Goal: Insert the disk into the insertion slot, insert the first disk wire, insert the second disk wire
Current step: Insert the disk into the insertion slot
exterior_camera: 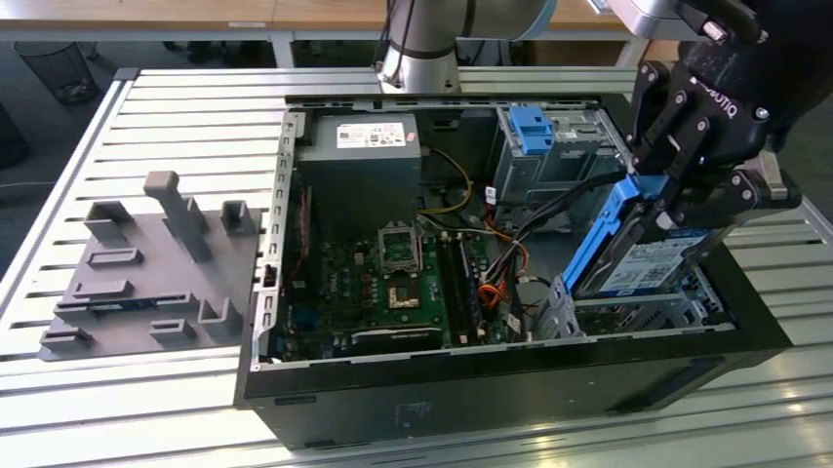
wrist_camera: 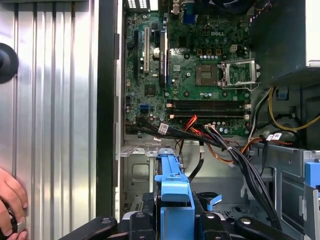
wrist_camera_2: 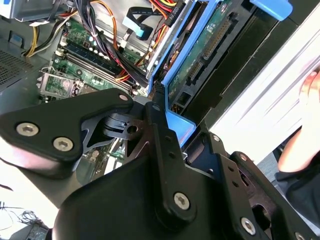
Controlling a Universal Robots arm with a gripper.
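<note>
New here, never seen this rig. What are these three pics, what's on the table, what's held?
One robot arm with a gripper works over an open computer case on a slatted table. The exterior view is from a camera off the arm. Both wrist views are from cameras riding near the gripper, looking into the case at the motherboard. A grey fixture plate lies beside the case. The fingers are shut on the disk, a silver drive in a blue carrier. It is tilted, its lower end at the insertion slot, not yet flat inside. A person's hand is by the table.
</note>
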